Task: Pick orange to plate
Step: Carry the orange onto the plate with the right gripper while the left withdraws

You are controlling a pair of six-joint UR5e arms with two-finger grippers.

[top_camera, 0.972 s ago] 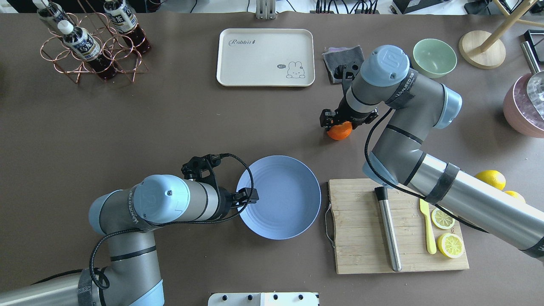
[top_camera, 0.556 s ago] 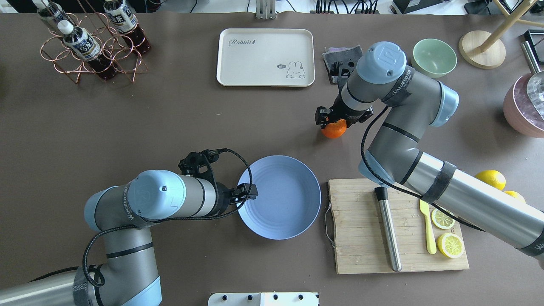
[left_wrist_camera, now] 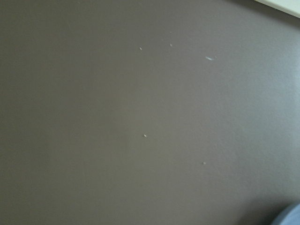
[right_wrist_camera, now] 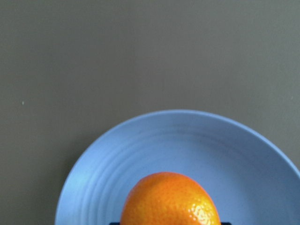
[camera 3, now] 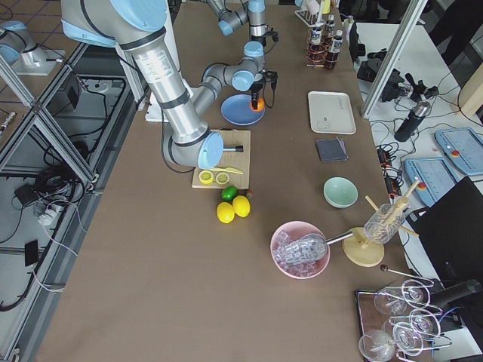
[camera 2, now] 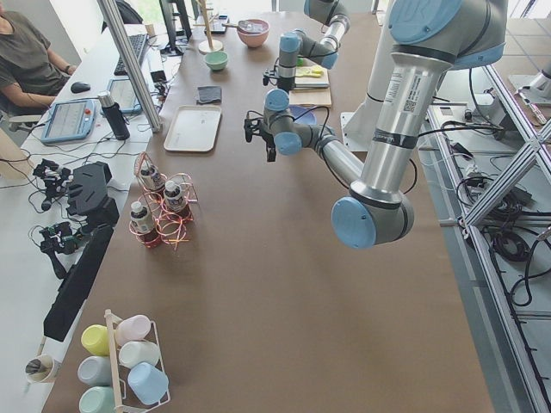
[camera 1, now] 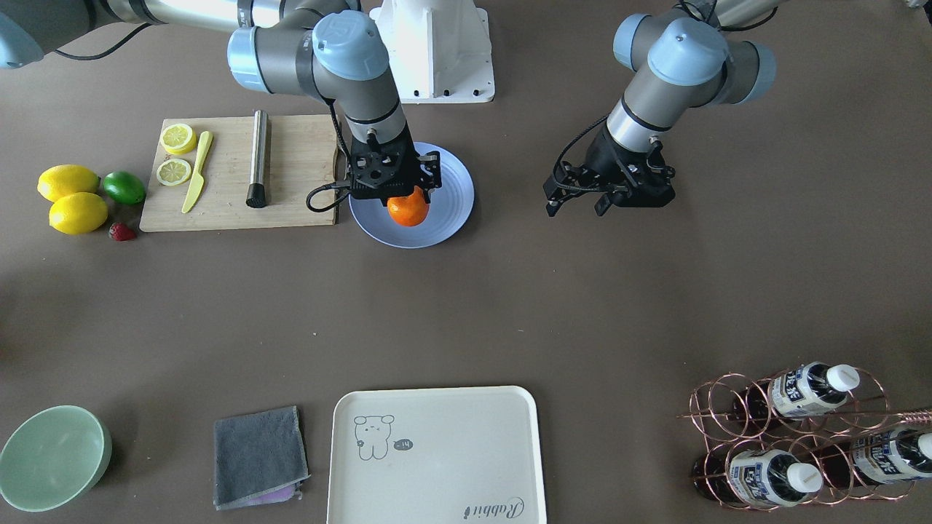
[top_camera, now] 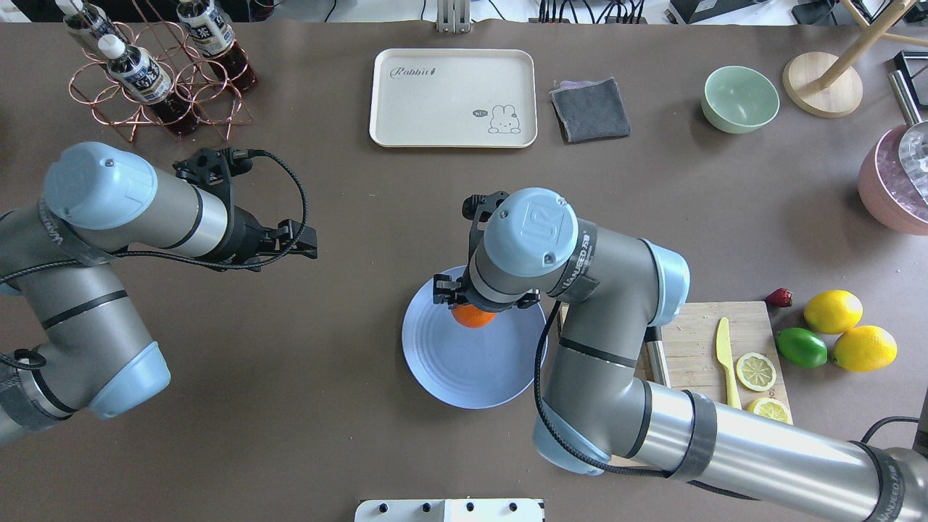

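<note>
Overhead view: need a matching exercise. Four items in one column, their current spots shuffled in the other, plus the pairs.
Column 1
1. orange
2. lime
3. grey cloth
4. yellow knife

Column 2
A. on the cutting board, beside the lemon slices
B. on the table between the tray and the mint bowl
C. over the plate, held in the right gripper
D. on the table next to the whole lemons, off the board

Pairs: 1-C, 2-D, 3-B, 4-A

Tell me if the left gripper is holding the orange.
No, the orange sits in the right gripper over the plate, and the left gripper is empty.
</note>
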